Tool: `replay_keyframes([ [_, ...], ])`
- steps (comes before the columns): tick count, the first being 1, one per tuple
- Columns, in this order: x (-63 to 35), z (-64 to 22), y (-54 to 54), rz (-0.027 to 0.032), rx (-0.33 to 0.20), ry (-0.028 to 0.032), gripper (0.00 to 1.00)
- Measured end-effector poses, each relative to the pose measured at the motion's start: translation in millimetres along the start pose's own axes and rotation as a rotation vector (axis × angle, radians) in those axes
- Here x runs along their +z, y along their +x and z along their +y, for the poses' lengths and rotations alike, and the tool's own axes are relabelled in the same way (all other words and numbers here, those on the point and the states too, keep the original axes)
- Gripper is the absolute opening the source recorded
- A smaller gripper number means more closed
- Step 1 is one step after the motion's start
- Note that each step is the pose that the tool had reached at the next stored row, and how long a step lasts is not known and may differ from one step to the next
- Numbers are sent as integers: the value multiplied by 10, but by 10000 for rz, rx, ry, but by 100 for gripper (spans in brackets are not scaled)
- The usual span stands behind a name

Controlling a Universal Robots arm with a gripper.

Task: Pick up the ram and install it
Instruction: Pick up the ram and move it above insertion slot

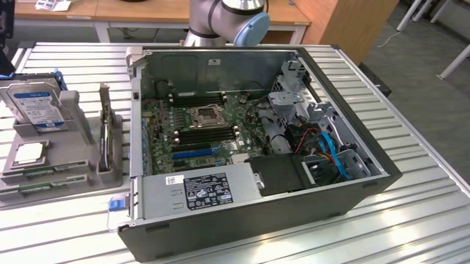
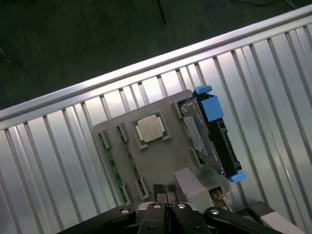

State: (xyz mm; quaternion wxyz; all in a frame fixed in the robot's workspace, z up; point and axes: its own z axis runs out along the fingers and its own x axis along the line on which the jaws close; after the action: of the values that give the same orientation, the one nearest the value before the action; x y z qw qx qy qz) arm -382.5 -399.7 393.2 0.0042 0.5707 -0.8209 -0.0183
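The table (image 1: pixel 411 220) is ribbed metal. The big open case (image 1: pixel 242 231) sits on it. Just beside the case, at the exterior view's left, is a gray tray (image 2: pixel 161 156). The tray holds the drive (image 1: pixel 37 107), a tall card (image 1: pixel 110 137), the ram (image 1: pixel 45 171) and a square chip (image 1: pixel 29 153). The ram stands on its long edge in its slot, at the end of the tray away from the drive. A second stick (image 1: pixel 41 188) like it lies just beside it. The gripper (image 2: pixel 165 189) hangs above the tray, well apart from it. Its fingers (image 2: pixel 158 188) are pressed together and hold nothing.

What could go wrong? I think closed fingers cannot go around the ram. If they come down like this, they would bump it or push the tray. The two sticks look the same and lie close, so the fingers could catch the wrong one or land between them. The ram is thin and low, so a grip could slip. The card and drive stand tall nearby, and the arm (image 1: pixel 220 16) could knock them.
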Motion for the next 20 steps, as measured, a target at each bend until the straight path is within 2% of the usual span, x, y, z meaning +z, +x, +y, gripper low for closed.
replay_keyframes([
  [20, -1, 0, 0, 127, -3606, -51, 11],
])
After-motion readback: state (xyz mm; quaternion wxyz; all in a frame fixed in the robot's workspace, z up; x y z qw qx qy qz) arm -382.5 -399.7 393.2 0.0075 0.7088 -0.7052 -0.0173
